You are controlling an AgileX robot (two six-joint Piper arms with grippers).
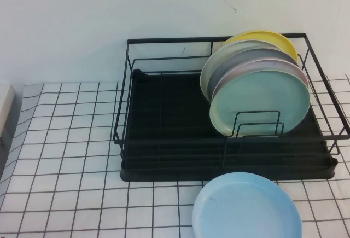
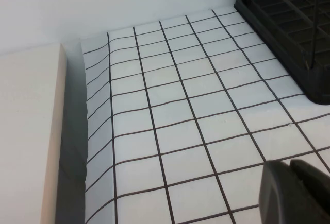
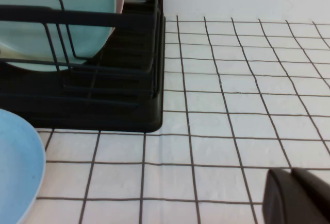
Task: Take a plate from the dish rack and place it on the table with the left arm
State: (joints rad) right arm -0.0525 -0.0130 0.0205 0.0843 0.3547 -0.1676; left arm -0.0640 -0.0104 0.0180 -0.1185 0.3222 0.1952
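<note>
The mint-green plate (image 1: 262,104) stands upright at the front of a row of plates in the right half of the black wire dish rack (image 1: 164,117). It also shows in the right wrist view (image 3: 51,13). Neither arm shows in the high view. My left gripper (image 2: 291,170) hovers over the grid cloth table (image 2: 170,110) left of the rack's corner (image 2: 289,23), its fingers together and empty. My right gripper (image 3: 294,175) hovers over the cloth right of the rack (image 3: 103,95), also shut and empty.
A sky-blue plate (image 1: 246,208) lies flat on the table in front of the rack and shows in the right wrist view (image 3: 15,167). Grey, pink-lilac and yellow plates (image 1: 268,38) stand behind the mint one. A beige block (image 2: 28,131) borders the table's left edge.
</note>
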